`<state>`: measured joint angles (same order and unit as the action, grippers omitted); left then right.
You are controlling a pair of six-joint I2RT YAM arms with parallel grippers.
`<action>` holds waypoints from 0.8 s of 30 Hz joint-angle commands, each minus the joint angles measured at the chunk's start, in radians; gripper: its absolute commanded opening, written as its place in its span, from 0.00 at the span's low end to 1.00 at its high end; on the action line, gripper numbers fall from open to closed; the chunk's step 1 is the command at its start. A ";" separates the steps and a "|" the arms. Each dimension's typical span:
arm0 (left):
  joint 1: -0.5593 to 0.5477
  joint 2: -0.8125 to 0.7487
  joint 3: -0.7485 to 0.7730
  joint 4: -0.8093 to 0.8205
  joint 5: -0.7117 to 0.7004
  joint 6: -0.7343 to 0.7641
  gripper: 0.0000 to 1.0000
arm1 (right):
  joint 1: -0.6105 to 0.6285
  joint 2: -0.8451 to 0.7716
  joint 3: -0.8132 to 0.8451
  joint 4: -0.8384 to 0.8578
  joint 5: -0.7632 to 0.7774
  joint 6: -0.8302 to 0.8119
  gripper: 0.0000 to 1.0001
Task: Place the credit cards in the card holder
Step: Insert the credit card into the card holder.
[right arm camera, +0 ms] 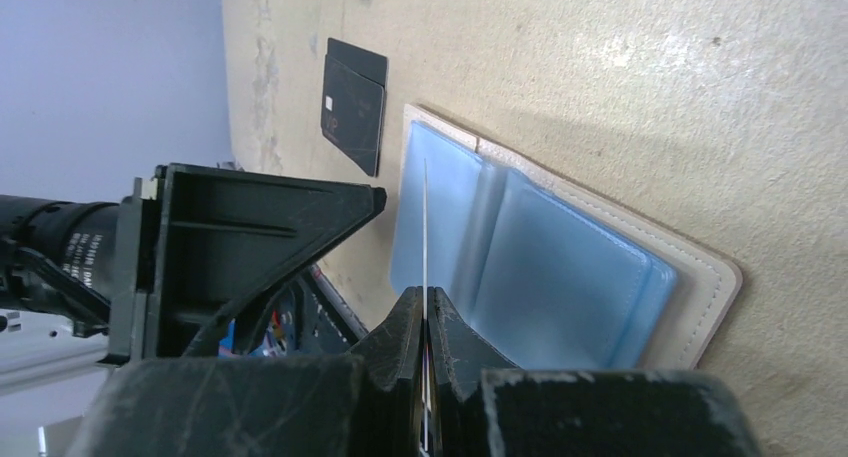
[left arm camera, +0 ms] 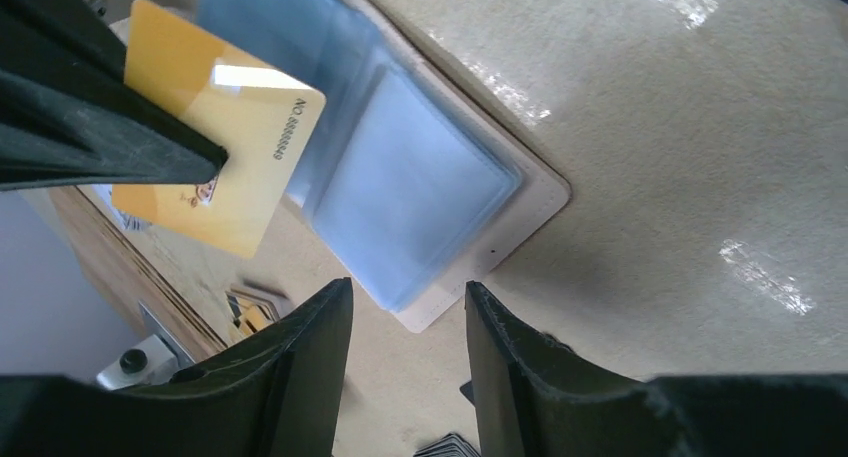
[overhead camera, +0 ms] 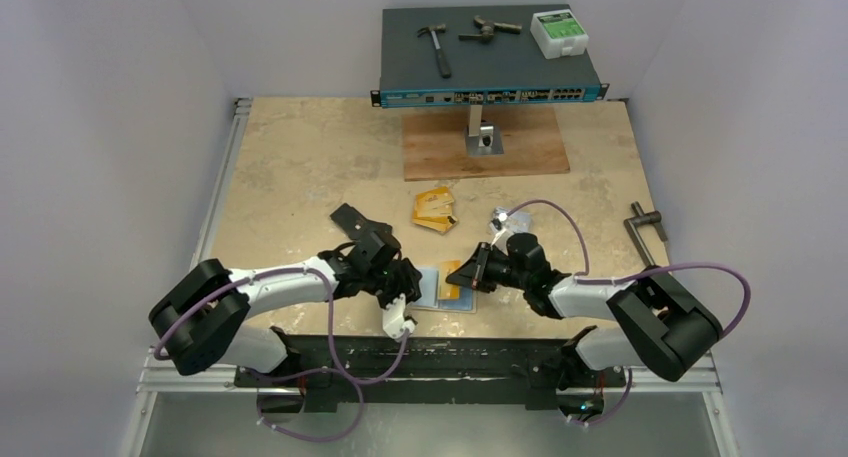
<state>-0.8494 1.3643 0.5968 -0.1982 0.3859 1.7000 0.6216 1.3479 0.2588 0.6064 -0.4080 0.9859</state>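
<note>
Only the top view takes in the whole table (overhead camera: 300,167). There the holder (overhead camera: 428,283) is seen lying open near the front edge, between the two grippers. A pile of orange cards (overhead camera: 434,209) lies farther back, with black cards (overhead camera: 349,218) to its left. A switch (overhead camera: 488,52) is raised on a stand at the far edge.

In the right wrist view the card (right arm camera: 425,207) is seen edge-on as a thin line. It is clamped tight between the fingers of the right gripper (right arm camera: 425,302) and held over the holder's blue pockets near the fold. Its face is shown best in the left wrist view: orange-gold, with a printed number, tilted above one pocket. Whether its edge has entered a pocket cannot be told.

The fingers of the left gripper (left arm camera: 408,295) are set partly apart with nothing between them, and the holder's pale corner is seen just beyond the gap.

One holder, one gripped card, one group of black cards and one pile are counted; the number in the pile cannot be told. Three things lie on the switch.

Both arms are stretched low and inward from their bases. The grippers are turned toward each other over the holder, the left at its left side and the right at its right.
</note>
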 commanded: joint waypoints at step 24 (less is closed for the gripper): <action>-0.065 0.041 0.026 -0.140 0.033 0.130 0.39 | -0.002 0.046 -0.052 0.131 0.157 0.093 0.00</action>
<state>-0.9058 1.3907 0.5964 -0.3016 0.4000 1.8679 0.6216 1.3876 0.2153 0.6613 -0.2714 1.0595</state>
